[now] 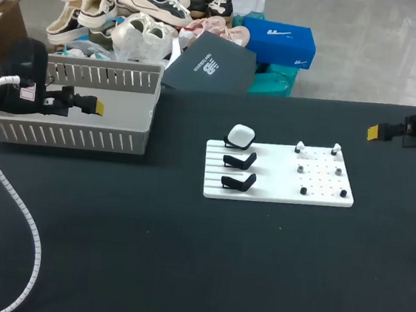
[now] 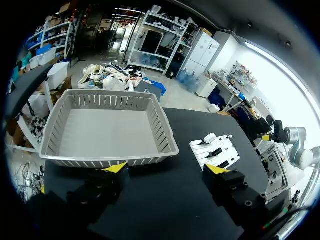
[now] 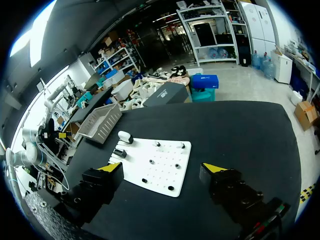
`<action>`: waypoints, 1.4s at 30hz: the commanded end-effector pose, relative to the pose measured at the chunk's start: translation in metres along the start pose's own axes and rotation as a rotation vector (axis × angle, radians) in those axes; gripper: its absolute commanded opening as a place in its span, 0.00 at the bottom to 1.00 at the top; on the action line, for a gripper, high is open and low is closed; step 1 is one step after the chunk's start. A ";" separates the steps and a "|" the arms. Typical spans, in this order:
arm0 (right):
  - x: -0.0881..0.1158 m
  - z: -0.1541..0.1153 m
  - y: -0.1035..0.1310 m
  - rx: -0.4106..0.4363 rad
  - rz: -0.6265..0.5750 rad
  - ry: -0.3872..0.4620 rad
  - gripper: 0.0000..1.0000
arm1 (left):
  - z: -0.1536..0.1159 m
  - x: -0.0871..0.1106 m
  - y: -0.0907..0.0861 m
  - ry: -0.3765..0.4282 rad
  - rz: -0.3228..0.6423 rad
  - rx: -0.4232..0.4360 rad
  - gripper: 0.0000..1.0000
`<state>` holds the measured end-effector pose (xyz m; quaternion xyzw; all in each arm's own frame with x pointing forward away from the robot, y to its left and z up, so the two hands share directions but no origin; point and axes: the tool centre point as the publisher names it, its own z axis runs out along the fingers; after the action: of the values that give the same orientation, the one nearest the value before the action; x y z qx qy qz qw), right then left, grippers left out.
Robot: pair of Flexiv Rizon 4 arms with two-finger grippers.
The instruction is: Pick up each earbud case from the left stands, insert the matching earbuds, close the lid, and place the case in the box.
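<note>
A white board (image 1: 316, 191) lies mid-table with three black stands along its left side. The rearmost stand holds a white earbud case (image 1: 240, 136); the two stands (image 1: 239, 170) in front of it are bare. Small earbuds (image 1: 315, 169), white and black, sit on pegs on the board's right half. The grey slatted box (image 1: 78, 112) stands at the left. My left gripper (image 1: 98, 105) hovers open over the box's right part. At the far right my right gripper (image 1: 373, 132) is open, well away from the board. The case (image 2: 208, 136) and the case (image 3: 123, 135) show in both wrist views.
The box (image 2: 107, 131) looks empty inside in the left wrist view. A white coiled cable (image 1: 11, 187) hangs from my left arm over the table's left side. Dark tabletop spreads in front of the board (image 3: 162, 167).
</note>
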<state>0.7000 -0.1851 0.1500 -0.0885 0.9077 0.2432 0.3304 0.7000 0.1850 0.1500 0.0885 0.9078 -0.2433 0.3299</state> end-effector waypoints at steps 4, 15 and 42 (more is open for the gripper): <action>0.000 0.000 0.000 0.000 0.000 0.000 1.00 | 0.000 0.000 0.000 0.000 0.000 0.000 1.00; 0.000 0.000 0.000 0.000 0.000 0.000 1.00 | 0.000 0.000 0.000 0.000 0.000 0.000 1.00; 0.000 0.000 0.000 0.000 0.000 0.000 1.00 | -0.002 -0.010 -0.011 -0.023 0.158 0.133 1.00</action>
<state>0.7000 -0.1850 0.1500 -0.0885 0.9077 0.2432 0.3304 0.7030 0.1732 0.1631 0.1612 0.8903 -0.2437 0.3493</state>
